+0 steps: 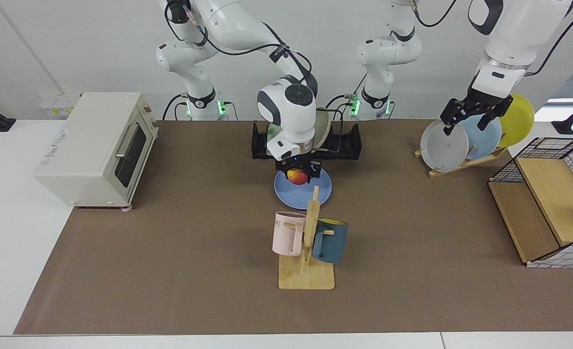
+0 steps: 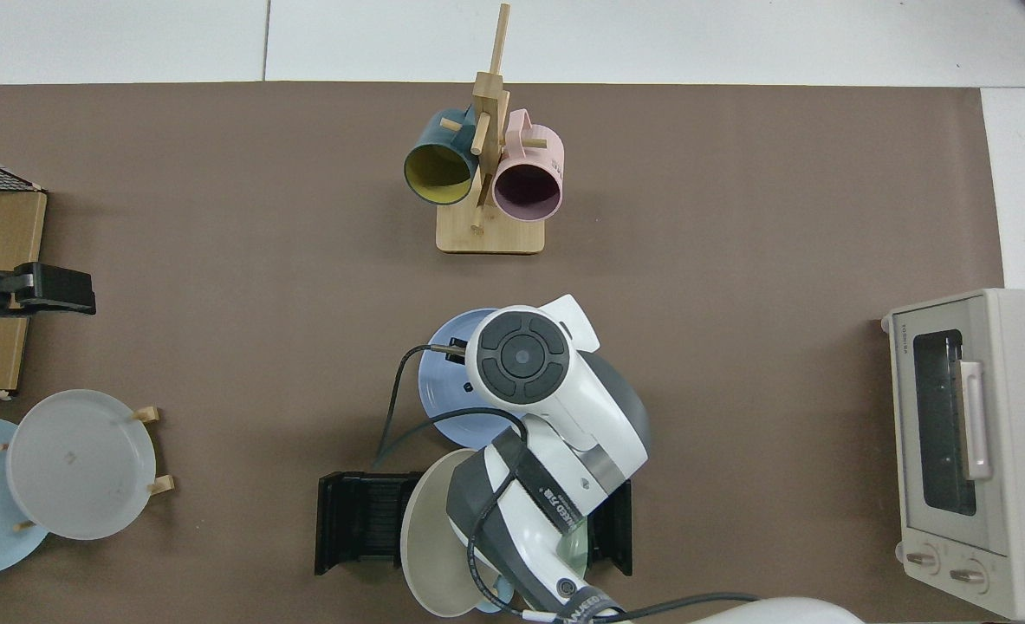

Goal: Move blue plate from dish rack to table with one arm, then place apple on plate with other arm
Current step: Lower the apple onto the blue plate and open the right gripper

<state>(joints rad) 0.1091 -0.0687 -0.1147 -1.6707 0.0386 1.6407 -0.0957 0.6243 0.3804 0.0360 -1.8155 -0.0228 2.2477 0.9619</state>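
While my right end effector (image 1: 298,175) is clamped on the apple (image 1: 297,176), I hang it just over the blue plate (image 1: 287,193), which lies flat on the counter (image 1: 170,252) in front of the dish rack (image 1: 347,143). Apple looks small, firm, smooth-skinned, likely to roll, so a grip across its middle and a low release at the plate's centre seem best. My left end effector (image 1: 465,116) waits, fingers apart, up by the wooden plate stand (image 1: 480,159). In the top view my arm hides the apple.
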